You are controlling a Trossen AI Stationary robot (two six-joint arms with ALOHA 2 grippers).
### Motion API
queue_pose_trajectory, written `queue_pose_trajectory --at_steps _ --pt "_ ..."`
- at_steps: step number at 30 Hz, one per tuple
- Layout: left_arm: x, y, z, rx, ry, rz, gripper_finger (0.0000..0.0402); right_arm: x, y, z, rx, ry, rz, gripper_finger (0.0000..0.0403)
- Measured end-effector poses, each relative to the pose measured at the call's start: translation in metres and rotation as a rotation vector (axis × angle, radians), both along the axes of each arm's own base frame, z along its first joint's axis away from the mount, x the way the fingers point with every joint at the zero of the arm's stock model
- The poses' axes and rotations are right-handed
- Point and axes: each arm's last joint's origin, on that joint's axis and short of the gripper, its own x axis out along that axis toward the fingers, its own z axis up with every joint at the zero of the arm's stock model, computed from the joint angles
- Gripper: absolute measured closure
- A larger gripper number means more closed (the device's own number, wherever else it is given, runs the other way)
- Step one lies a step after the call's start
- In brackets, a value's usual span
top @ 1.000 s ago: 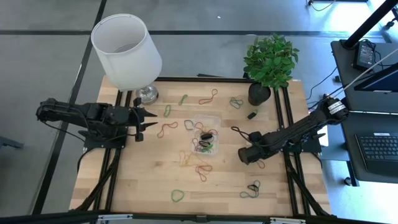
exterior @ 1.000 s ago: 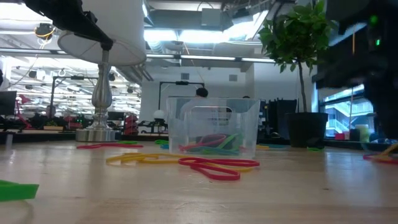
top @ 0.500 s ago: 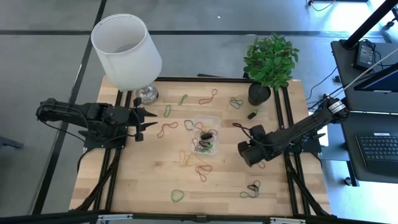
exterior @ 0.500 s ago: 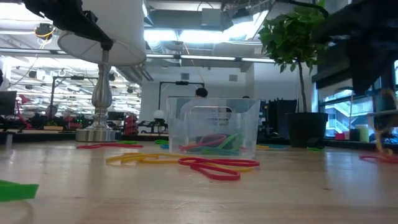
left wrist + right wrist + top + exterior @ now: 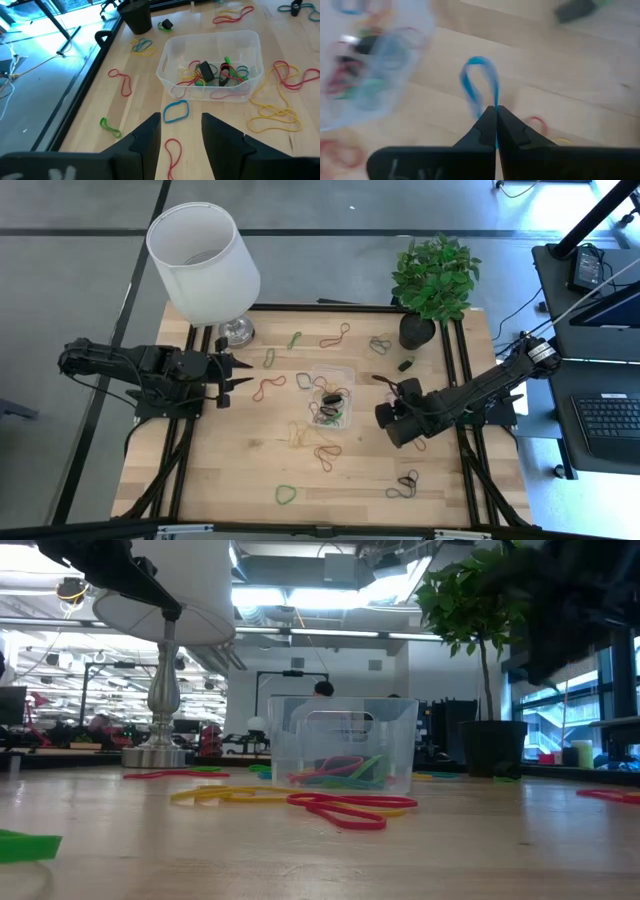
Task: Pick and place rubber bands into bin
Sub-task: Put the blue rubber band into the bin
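The right tool [image 5: 494, 111] was clamped on a blue rubber band [image 5: 479, 82], whose loop stood out beyond the closed fingertips; in the high view this tool [image 5: 383, 416] hung over the worktop [image 5: 240, 480] just beside the bin [image 5: 331, 395], on its right-hand side and not yet over it. The left tool [image 5: 240, 373] waited near the worktop's left edge with its fingers [image 5: 145, 137] apart and nothing between them, pointed toward the bin [image 5: 210, 65]. The bin already held a small heap of bands in red, green, yellow and black [image 5: 215, 75], so part of the task was judged done. Much was left: loose rubber bands lay scattered around it, among them a red one [image 5: 268, 387] to its left, a yellow and red tangle [image 5: 315, 442] in front of it, a green one [image 5: 285, 494] near the front edge, a dark cluster [image 5: 406, 483] at the front right, and others toward the lamp [image 5: 203, 260] and the potted plant [image 5: 433, 280]. Compared with the high view of one second before, the right tool had risen and turned, staying just to the right of the bin, with the band carried along; the left arm and the loose bands showed no change.
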Motion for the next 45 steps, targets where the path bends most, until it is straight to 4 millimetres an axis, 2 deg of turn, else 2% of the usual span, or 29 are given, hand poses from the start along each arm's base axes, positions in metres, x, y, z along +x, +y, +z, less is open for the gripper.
queue_pose_trajectory --at_steps 5,9,13,16,20,23,26,30,36,45 --pt "0.000 0.000 0.000 0.000 0.000 0.000 0.0267 0.016 -0.005 0.029 -0.043 -0.075 0.065 0.0401" --pt "0.000 0.000 0.000 -0.038 -0.009 0.012 0.0268 0.036 -0.019 0.060 -0.076 -0.102 0.147 0.0402" --pt "0.000 0.000 0.000 -0.042 -0.012 0.022 0.0265 0.067 -0.039 0.082 -0.130 -0.102 0.225 0.0403" --pt "0.000 0.000 0.000 -0.044 -0.015 0.035 0.0265 0.097 -0.056 0.088 -0.128 -0.081 0.286 0.0403" --pt "0.000 0.000 0.000 -0.047 -0.016 0.037 0.0266 0.133 -0.076 0.078 -0.055 -0.016 0.355 0.0403" --pt "0.000 0.000 0.000 -0.047 -0.016 0.037 0.0268 0.153 -0.087 0.059 0.010 0.046 0.391 0.0403" --pt "0.000 0.001 0.000 -0.039 -0.017 0.050 0.0266 0.165 -0.096 0.033 0.085 0.116 0.402 0.0403" --pt "0.000 0.001 0.000 -0.035 -0.018 0.056 0.0265 0.175 -0.105 0.003 0.133 0.193 0.417 0.0403" --pt "0.000 0.001 0.000 -0.035 -0.017 0.056 0.0269 0.184 -0.115 -0.024 0.179 0.253 0.425 0.0400" --pt "0.000 0.000 0.000 -0.052 -0.015 0.029 0.0269 0.186 -0.115 -0.027 0.177 0.249 0.427 0.0340"
